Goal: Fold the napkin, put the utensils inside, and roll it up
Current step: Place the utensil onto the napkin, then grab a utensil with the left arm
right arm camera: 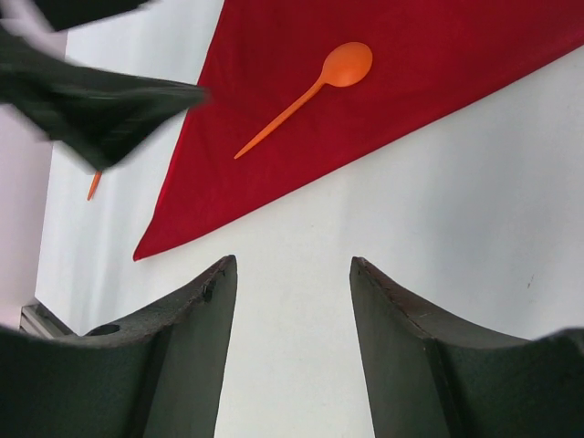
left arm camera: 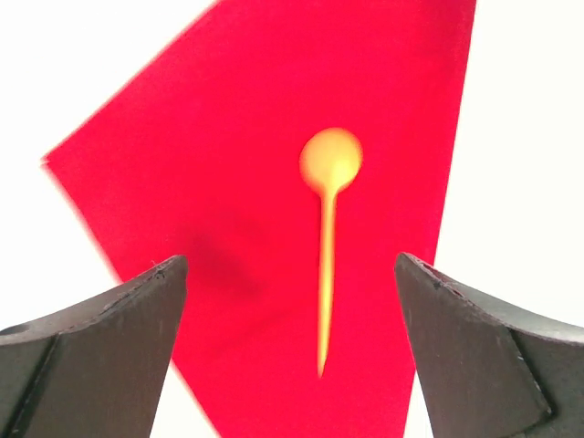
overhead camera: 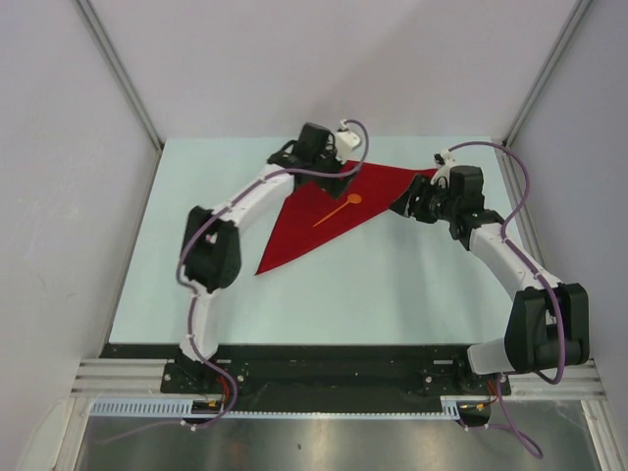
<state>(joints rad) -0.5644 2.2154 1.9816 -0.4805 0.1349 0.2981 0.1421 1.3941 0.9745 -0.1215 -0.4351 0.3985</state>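
Toward twelve o'clock on the pale table (overhead camera: 392, 285), the red napkin (overhead camera: 378, 191) is laid flat in a folded triangle, with its long point drawn out toward seven o'clock and its other sharp corner at three o'clock. An orange plastic spoon (overhead camera: 339, 211) is seen lying on top of the cloth, its round bowl toward two o'clock and its thin handle running toward eight o'clock; it is wholly within the red area. The left gripper (left arm camera: 292, 265) is held above the napkin near its eleven o'clock edge, its fingers (left arm camera: 119, 315) spread wide apart with nothing between them, and the spoon is framed in the gap in the left wrist view. The right gripper (right arm camera: 292, 265) is placed just beside the napkin's three o'clock corner, over bare table; its fingers (right arm camera: 182, 319) are parted by a moderate gap and nothing is gripped. In the right wrist view a thin orange tip (right arm camera: 94, 185) is visible on the table just beyond the napkin's edge, partly covered by the blurred dark shape of the left arm; what kind of utensil it is cannot be told.
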